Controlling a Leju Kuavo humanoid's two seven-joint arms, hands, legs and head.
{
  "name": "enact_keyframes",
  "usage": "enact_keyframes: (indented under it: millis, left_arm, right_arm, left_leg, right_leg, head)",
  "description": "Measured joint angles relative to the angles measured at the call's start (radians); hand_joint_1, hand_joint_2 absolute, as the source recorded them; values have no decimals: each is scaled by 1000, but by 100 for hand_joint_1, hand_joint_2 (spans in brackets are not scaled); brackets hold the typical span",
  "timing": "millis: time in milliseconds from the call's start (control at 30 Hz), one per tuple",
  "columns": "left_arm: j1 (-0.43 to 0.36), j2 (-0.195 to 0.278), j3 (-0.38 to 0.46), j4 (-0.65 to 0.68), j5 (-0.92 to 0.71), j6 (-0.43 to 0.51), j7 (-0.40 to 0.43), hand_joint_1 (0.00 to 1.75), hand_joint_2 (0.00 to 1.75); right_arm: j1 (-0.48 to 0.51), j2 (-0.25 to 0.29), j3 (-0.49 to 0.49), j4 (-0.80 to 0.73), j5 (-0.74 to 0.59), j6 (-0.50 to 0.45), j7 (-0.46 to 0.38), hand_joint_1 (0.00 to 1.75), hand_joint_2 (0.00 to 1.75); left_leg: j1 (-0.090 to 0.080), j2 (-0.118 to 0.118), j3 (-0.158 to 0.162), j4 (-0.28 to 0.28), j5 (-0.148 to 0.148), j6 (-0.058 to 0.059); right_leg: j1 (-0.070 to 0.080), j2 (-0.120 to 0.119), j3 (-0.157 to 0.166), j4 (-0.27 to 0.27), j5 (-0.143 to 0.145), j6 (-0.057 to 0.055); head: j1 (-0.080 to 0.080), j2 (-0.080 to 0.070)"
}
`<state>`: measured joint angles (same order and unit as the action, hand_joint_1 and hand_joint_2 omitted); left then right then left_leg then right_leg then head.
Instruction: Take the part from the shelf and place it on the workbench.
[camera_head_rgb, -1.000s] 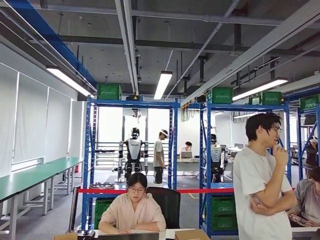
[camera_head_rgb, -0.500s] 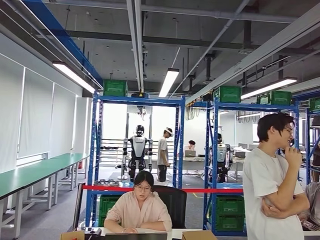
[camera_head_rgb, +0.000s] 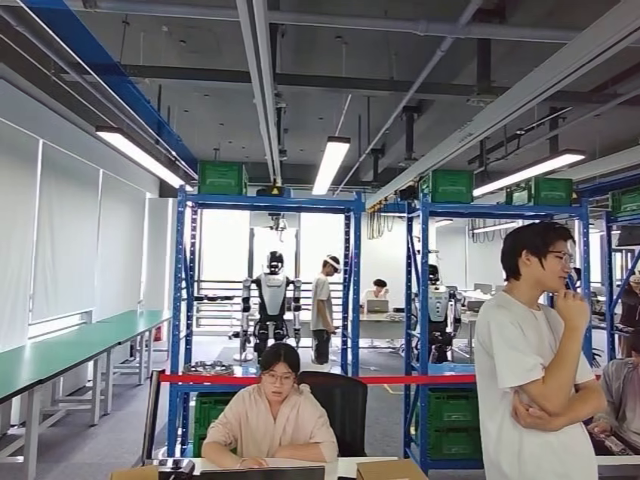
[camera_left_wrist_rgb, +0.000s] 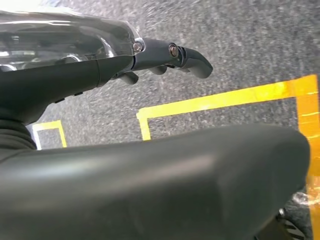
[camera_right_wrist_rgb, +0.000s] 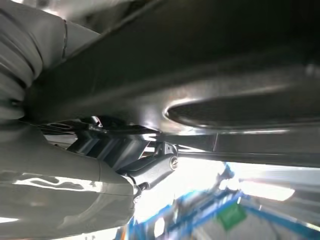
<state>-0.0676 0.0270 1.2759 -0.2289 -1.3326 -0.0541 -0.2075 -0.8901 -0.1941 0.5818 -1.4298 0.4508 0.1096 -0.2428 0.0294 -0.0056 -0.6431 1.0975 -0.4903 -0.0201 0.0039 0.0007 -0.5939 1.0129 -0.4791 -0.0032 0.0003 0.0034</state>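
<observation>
The blue shelf (camera_head_rgb: 264, 300) is seen well ahead, beyond a seated person (camera_head_rgb: 270, 420); the part cannot be picked out; the left hand (camera_left_wrist_rgb: 158, 57) is hung over the floor, fingers loosely extended, nothing held; the right hand (camera_right_wrist_rgb: 151, 170) cannot be judged; neither is nearer.

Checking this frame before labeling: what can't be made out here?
- The part on the blue shelf: head view, too small and far to pick out.
- Left hand: left wrist view, a dark body part hides most of it; hold unclear.
- Right hand: right wrist view, dark and blurred.
- Desk: cut off by the head view's lower edge.
</observation>
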Motion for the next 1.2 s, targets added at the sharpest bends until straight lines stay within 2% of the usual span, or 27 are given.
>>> enact_keyframes:
  millis: [33, 67, 133, 200, 233, 300, 333, 367, 400, 467, 500, 533, 600, 667, 700, 767, 833, 867, 900, 933, 1000, 1033, 1067, 1167, 1200]
  left_arm:
    - [-1, -1, -3, 0, -2, -1, -2, 0, 175]
    - [-2, -3, -5, 0, -4, -2, -4, 0, 175]
    - [-2, -6, -9, 0, -6, -7, -9, 0, 175]
    - [-4, -9, -13, 0, -8, -11, -17, 0, 175]
    - [-6, -10, -15, 0, -10, -12, -21, 0, 175]
    - [-9, -12, -18, 0, -16, -16, -29, 0, 175]
    - [-10, -12, -20, 0, -18, -18, -34, 0, 175]
    - [-10, -13, -21, 0, -20, -20, -39, 0, 175]
    - [-10, -13, -23, 0, -22, -21, -44, 0, 175]
    - [-11, -14, -27, 0, -24, -23, -51, 0, 175]
    - [-11, -16, -29, 1, -26, -23, -54, 0, 175]
    - [-12, -17, -31, 1, -27, -24, -56, 0, 175]
    - [-11, -19, -35, 1, -31, -25, -58, 0, 175]
    - [-10, -19, -38, 1, -35, -25, -58, 0, 175]
    - [-10, -19, -40, 1, -37, -26, -58, 0, 175]
    - [-10, -19, -43, 1, -40, -27, -59, 0, 175]
    - [-10, -18, -44, 1, -40, -27, -59, 0, 175]
    - [-9, -18, -45, 1, -40, -27, -59, 0, 175]
    - [-8, -18, -45, 1, -41, -27, -59, 0, 175]
    - [-7, -18, -46, 1, -43, -27, -59, 0, 175]
    - [-8, -17, -47, 1, -47, -27, -59, 0, 175]
    - [-10, -17, -48, 1, -50, -27, -59, 0, 175]
    - [-11, -16, -49, 1, -52, -27, -58, 0, 175]
    - [-12, -16, -55, 1, -57, -27, -57, 0, 175]
    - [-13, -16, -58, 1, -59, -27, -57, 0, 175]
  right_arm:
    - [-9, 1, 2, 14, 45, -18, 5, 175, 175]
    - [-16, 3, 8, 30, 97, -35, 10, 175, 175]
    - [-23, 9, 33, 68, 220, -72, 23, 175, 175]
    - [-28, 18, 71, 114, 352, -108, 40, 175, 175]
    - [-30, 23, 91, 138, 407, -121, 48, 175, 175]
    - [-31, 39, 139, 195, 500, -144, 66, 175, 175]
    - [-30, 48, 164, 227, 537, -152, 75, 175, 175]
    - [-28, 58, 190, 261, 572, -158, 84, 175, 175]
    - [-26, 69, 214, 295, 602, -163, 93, 175, 175]
    - [-26, 90, 253, 359, 643, -169, 109, 175, 175]
    - [-27, 100, 268, 388, 655, -173, 115, 175, 175]
    - [-29, 111, 280, 418, 665, -178, 120, 175, 175]
    - [-31, 130, 299, 475, 678, -185, 130, 175, 175]
    - [-34, 146, 310, 526, 682, -188, 139, 175, 175]
    - [-36, 154, 313, 551, 681, -191, 146, 175, 175]
    - [-43, 171, 314, 601, 677, -200, 161, 175, 175]
    - [-47, 184, 312, 647, 672, -213, 175, 175, 175]
    - [-47, 189, 309, 670, 669, -219, 184, 175, 175]
    - [-48, 193, 302, 694, 663, -225, 196, 175, 175]
    - [-51, 199, 292, 719, 656, -229, 211, 175, 175]
    - [-66, 210, 259, 766, 633, -227, 247, 175, 175]
    - [-77, 215, 240, 788, 621, -221, 265, 175, 175]
    - [-89, 219, 220, 810, 610, -213, 283, 175, 175]
    - [-124, 229, 165, 872, 589, -178, 337, 175, 175]
    - [-135, 232, 148, 891, 586, -164, 356, 175, 175]
  left_leg:
    - [0, 0, 16, -35, 9, 3]
    - [-2, 0, 21, -46, 6, 8]
    - [-4, -1, 21, -48, 7, 19]
    - [-1, -1, 23, -51, 9, 29]
    - [0, -1, 24, -52, 10, 33]
    - [0, -1, 24, -51, 9, 37]
    - [0, -1, 25, -51, 8, 38]
    - [0, -1, 26, -51, 7, 39]
    - [0, -2, 28, -51, 6, 39]
    - [0, -4, 33, -52, 3, 37]
    - [-2, -6, 34, -52, 2, 34]
    - [-2, -6, 34, -53, 2, 30]
    - [-2, -6, 32, -58, 4, 21]
    - [-2, -5, 35, -64, 2, 10]
    - [-2, -5, 32, -53, -9, 6]
    - [-3, -4, -5, 30, -58, 4]
    - [-3, -4, -68, 159, -111, 1]
    - [-3, -3, -88, 195, -117, -1]
    - [-2, -3, -91, 194, -103, -2]
    - [-1, -3, -74, 152, -71, -3]
    - [-1, -2, -15, 21, -4, -3]
    - [-1, -2, 6, -25, 13, 0]
    - [-3, -3, 16, -48, 17, 3]
    - [-6, -4, 17, -53, 15, 18]
    - [-4, -4, 17, -54, 16, 24]
  right_leg:
    - [1, 1, -3, 6, -3, 5]
    - [3, 1, -5, 9, -5, 9]
    - [3, 1, -7, 10, -6, 14]
    - [1, 1, -16, 37, -27, 23]
    - [-1, 1, -33, 77, -50, 28]
    - [-4, 1, -94, 208, -109, 34]
    - [-5, 0, -124, 266, -127, 35]
    - [-6, 0, -141, 295, -127, 36]
    - [-6, 1, -139, 282, -107, 34]
    - [-5, 1, -88, 158, -33, 25]
    - [-2, 1, -60, 93, -5, 19]
    - [1, 2, -40, 45, 11, 13]
    - [6, 2, -29, 16, 12, 6]
    - [3, 2, -22, 2, 15, -1]
    - [1, 1, -18, -6, 18, -6]
    - [-3, -2, -11, -17, 22, -13]
    - [-2, -1, -10, -17, 22, -15]
    - [-1, -1, -10, -17, 21, -15]
    - [-1, -1, -9, -15, 20, -14]
    - [-1, 0, -9, -13, 18, -13]
    - [0, 2, -12, -1, 10, -5]
    - [1, 3, -15, 5, 7, -1]
    - [3, 3, -18, 10, 5, 3]
    - [1, 3, -20, 14, 2, 14]
    - [0, 3, -25, 26, -8, 19]
  head:
    - [0, 0]
    - [0, 0]
    - [0, 0]
    - [0, 0]
    - [0, 0]
    - [0, 0]
    - [0, 0]
    - [0, 0]
    - [0, 0]
    - [0, 0]
    - [0, 0]
    - [0, 0]
    - [0, 1]
    - [0, 0]
    - [0, 0]
    - [0, 0]
    - [0, 0]
    - [0, 0]
    - [0, 0]
    - [0, 0]
    - [0, 0]
    - [0, 0]
    - [-1, 0]
    - [-1, 0]
    - [-1, 0]
